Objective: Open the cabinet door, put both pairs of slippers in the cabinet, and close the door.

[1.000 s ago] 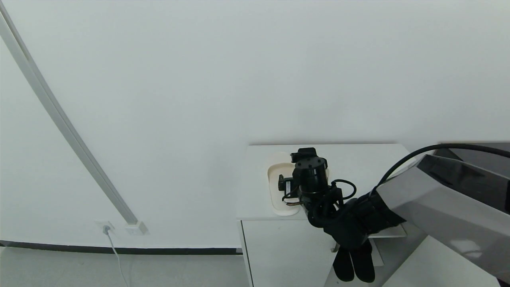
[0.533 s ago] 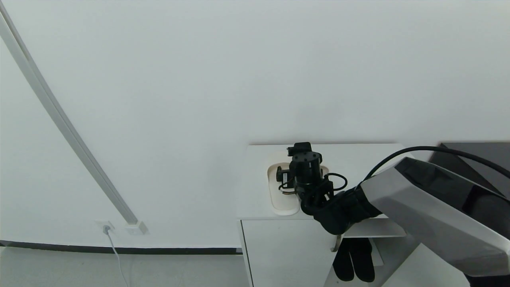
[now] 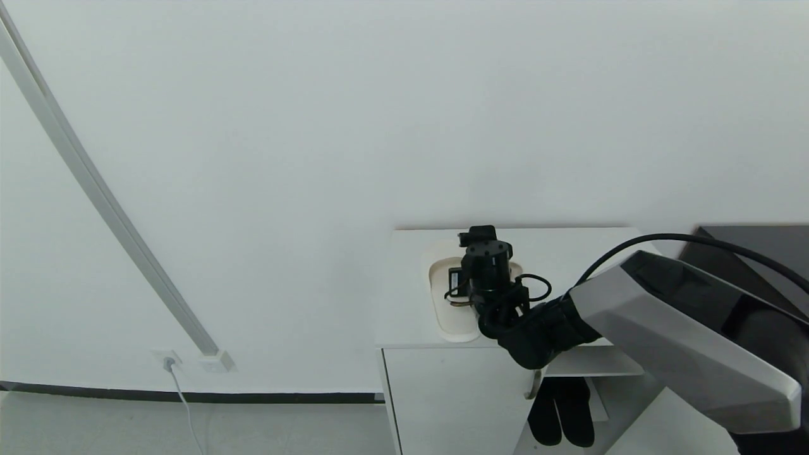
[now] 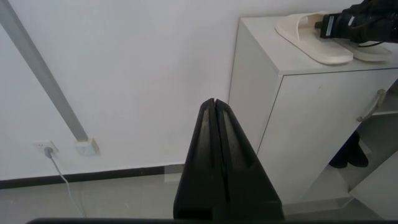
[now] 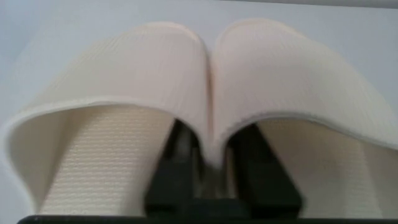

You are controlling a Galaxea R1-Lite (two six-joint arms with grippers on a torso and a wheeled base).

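Observation:
A pair of cream slippers (image 3: 452, 319) (image 4: 314, 40) (image 5: 155, 81) lies side by side on top of the white cabinet (image 3: 442, 398) (image 4: 311, 124). My right gripper (image 3: 469, 278) (image 5: 214, 168) is down on them, one finger inside each slipper, shut on the two touching inner strap walls. A pair of black slippers (image 3: 561, 417) (image 4: 349, 152) rests inside the cabinet below a shelf (image 3: 594, 363). The cabinet's right door (image 3: 663, 426) stands open. My left gripper (image 4: 214, 104) hangs low, left of the cabinet, shut and holding nothing.
The closed left door carries a metal handle (image 3: 535, 384) (image 4: 372, 106). A grey conduit (image 3: 101, 189) runs slanting down the wall to a socket with a cable (image 3: 167, 363). A dark surface (image 3: 758, 243) sits right of the cabinet. Bare floor lies left.
My right gripper moved toward the wall along the cabinet top and settled onto the cream slippers. The slippers then shifted slightly to the right.

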